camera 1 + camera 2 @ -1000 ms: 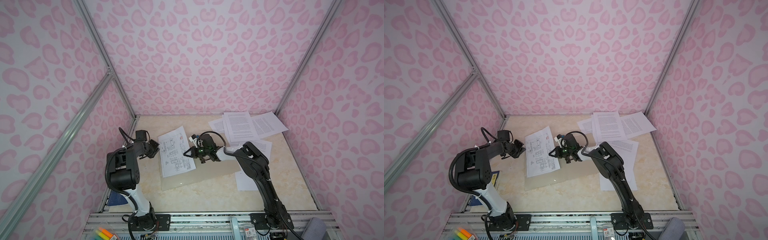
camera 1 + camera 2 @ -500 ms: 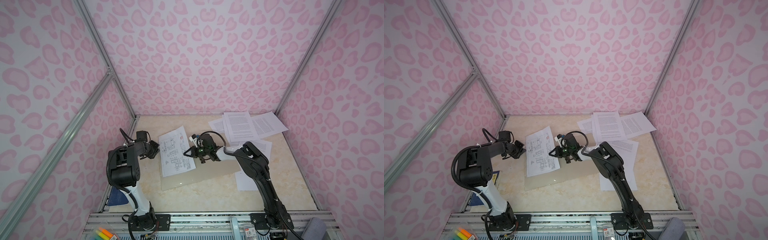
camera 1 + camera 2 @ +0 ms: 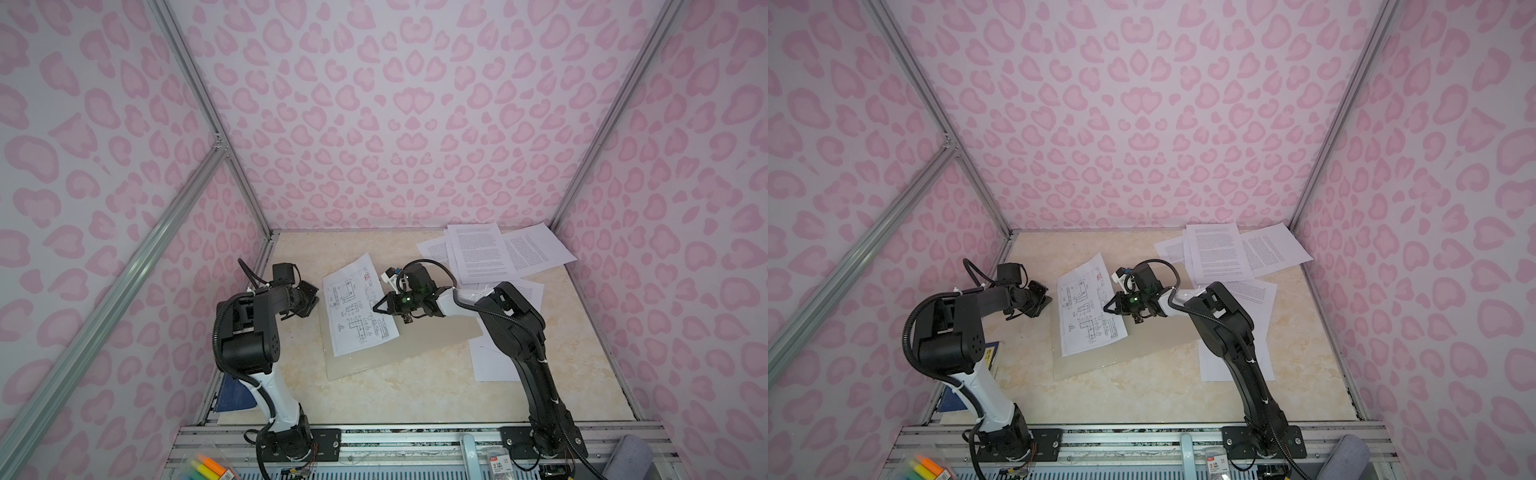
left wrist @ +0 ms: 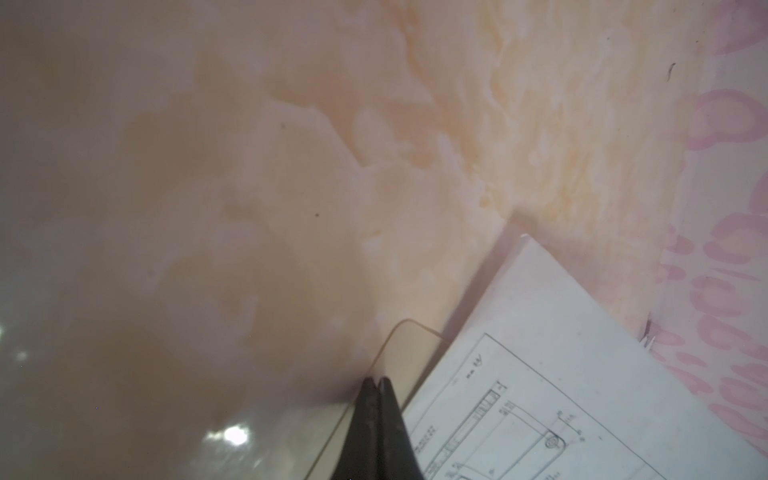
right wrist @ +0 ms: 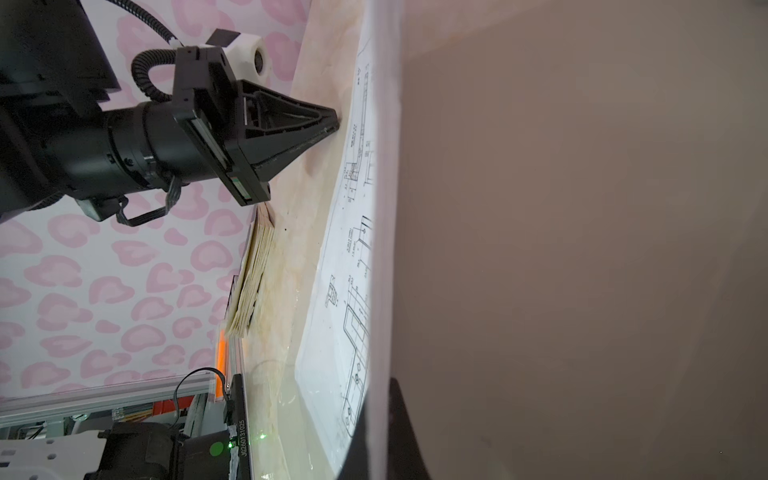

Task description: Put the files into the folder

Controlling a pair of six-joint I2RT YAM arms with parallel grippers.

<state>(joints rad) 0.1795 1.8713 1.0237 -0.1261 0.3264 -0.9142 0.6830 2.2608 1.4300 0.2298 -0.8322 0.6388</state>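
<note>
My left pincer point(image 4: 376, 383) is pressed together, tips at the edge of the folder point(image 3: 424, 345) near its rounded corner. My right pincer point(image 3: 375, 309) clamps one edge of the drawing sheet point(image 3: 353, 307), which lies on the folder. Text sheets point(image 3: 482, 253) overlap at far right. Bare table point(image 3: 395, 395) lies in front. The print is too small to read.

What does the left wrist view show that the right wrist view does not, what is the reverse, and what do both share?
Left wrist view only: the left gripper, tips shut, close up at a rounded corner of the folder. Right wrist view only: that gripper's whole body from the side, a yellowish stack by the pink wall, and the right gripper shut on the drawing sheet. Both: the drawing sheet, the marbled table and the pink wall.
</note>
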